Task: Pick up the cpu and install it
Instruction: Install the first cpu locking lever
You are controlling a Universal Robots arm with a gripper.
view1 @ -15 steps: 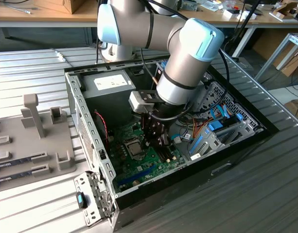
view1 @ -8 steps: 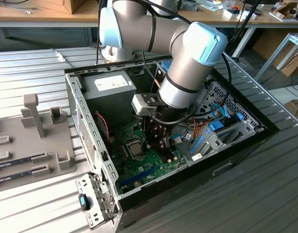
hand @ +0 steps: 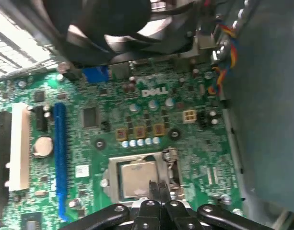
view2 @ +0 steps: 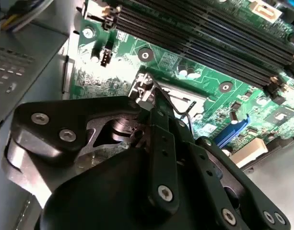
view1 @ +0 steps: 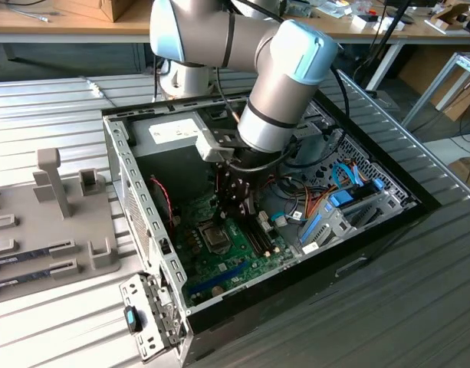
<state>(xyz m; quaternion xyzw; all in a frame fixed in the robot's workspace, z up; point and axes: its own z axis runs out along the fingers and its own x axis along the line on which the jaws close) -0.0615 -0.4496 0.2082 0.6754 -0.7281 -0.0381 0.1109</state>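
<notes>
A: Exterior view first: the arm reaches down into the open computer case, and the gripper hangs just above the green motherboard. Right beside it is the dark square of the CPU socket. Off to that view's left sits a grey fixture tray.

B: Can you tell the fingers from there?

A: No. In the second wrist view the gripper tapers to a point over the socket's metal frame, with the black memory slots beyond. The two black fingers look pressed together with nothing between them.

B: And the chip itself?

A: First wrist view: the cpu, silvery top, lies flat inside the socket on the motherboard. The fingers are closed side by side right over its near edge, gripping nothing; whether they touch it I can't say. A blue expansion slot and a coin battery sit well apart from it.

B: How would it handle?

A: I'd judge it light, stiff and slick on top, with a delicate underside. Hold it by opposite edges, kept level.
</notes>
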